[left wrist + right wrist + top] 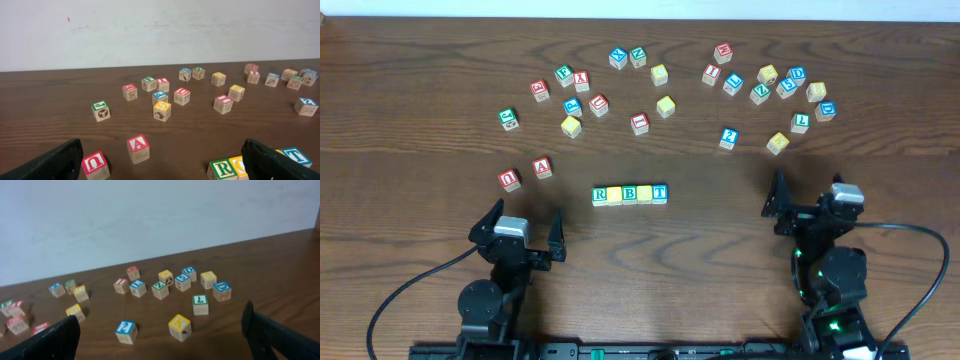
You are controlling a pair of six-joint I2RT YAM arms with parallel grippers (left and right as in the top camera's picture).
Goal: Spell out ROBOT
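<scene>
Both grippers sit spread wide and empty at the near side of the dark wooden table [680,270].

Nearest, the left gripper [527,214] is at the left and the right gripper [808,192] at the right, each with its jaws fully apart and gripping nothing. Just beyond and between them, five small wooden cubes stand touching in one row, left to right: green-lettered R cube [601,194], first yellow-topped cube [615,194], green-lettered B cube [630,193], second yellow-topped cube [644,193], blue-lettered T cube [660,193]. The yellow tops' letters are possibly Os but too small to read. Farther left lie the red-lettered A cube [542,167] and a second red-lettered cube [509,179]. Farthest, more letter cubes are scattered, with the blue "2" cube [728,138] to the right.
</scene>
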